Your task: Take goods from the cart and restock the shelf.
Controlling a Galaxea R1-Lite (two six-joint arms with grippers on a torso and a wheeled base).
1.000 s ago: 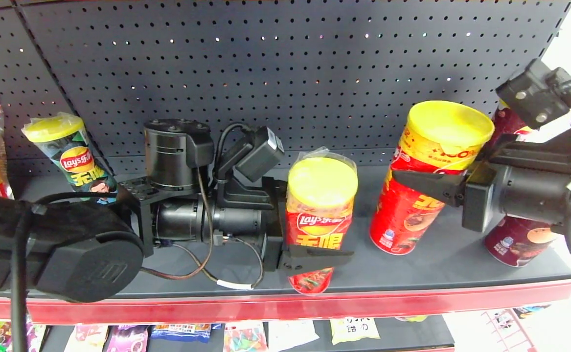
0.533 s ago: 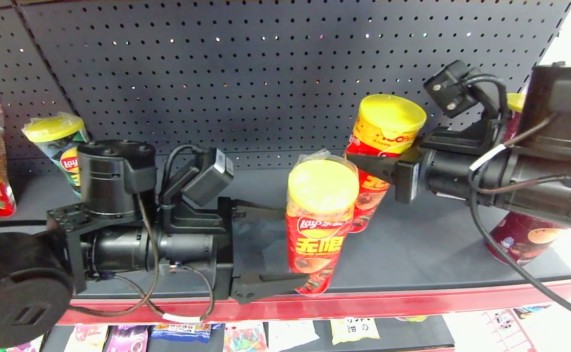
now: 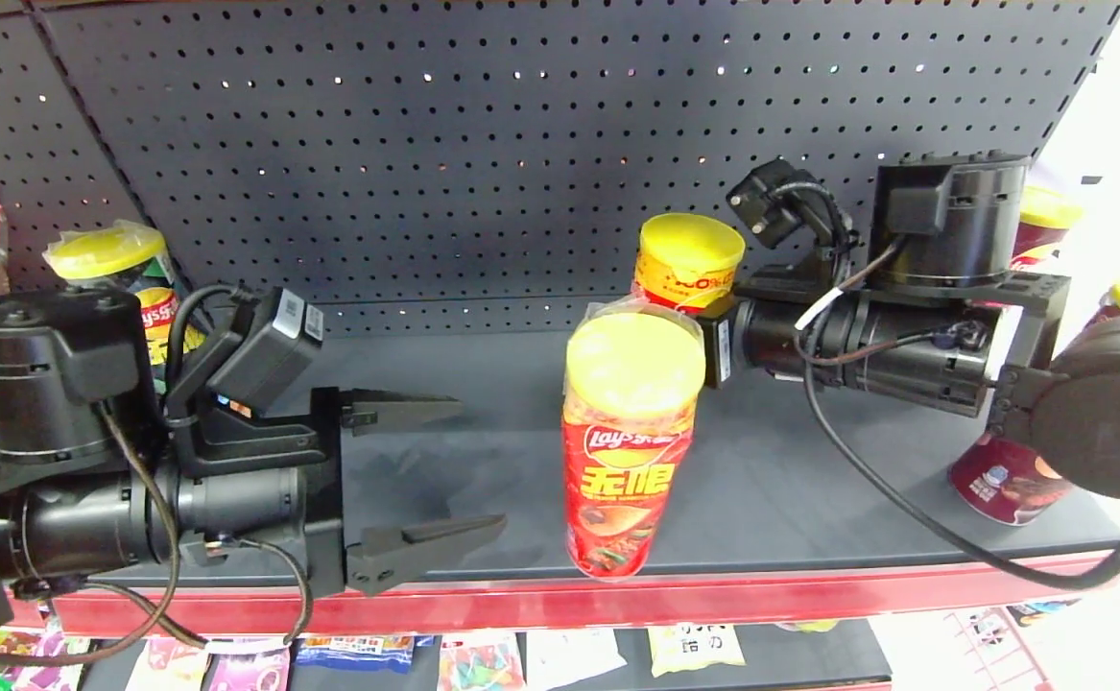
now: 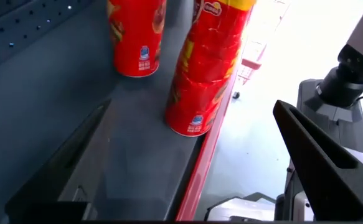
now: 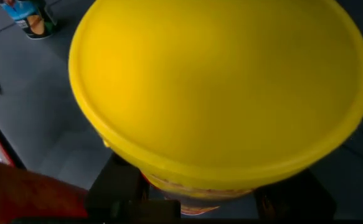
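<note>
Our right gripper (image 5: 200, 194) is closed around the held can (image 3: 689, 261), a red tube with a yellow lid. Its dark fingers press against the tube's sides just under the lid. In the head view this can sits at about 1 o'clock from the front can (image 3: 629, 451), partly hidden behind it and deeper on the grey shelf (image 3: 761, 499). The left wrist view suggests its base rests on the shelf.

The front can, also red with a yellow lid, stands upright at the shelf's red front edge. Our left gripper (image 3: 481, 467) is at its 9 o'clock, near it but apart, with its jaws spread wide and nothing between them.

A green can (image 3: 128, 269) stands at 10 o'clock in the head view, and a dark red can (image 3: 1001, 480) at 4 o'clock. A perforated pegboard (image 3: 521, 144) backs the shelf.
</note>
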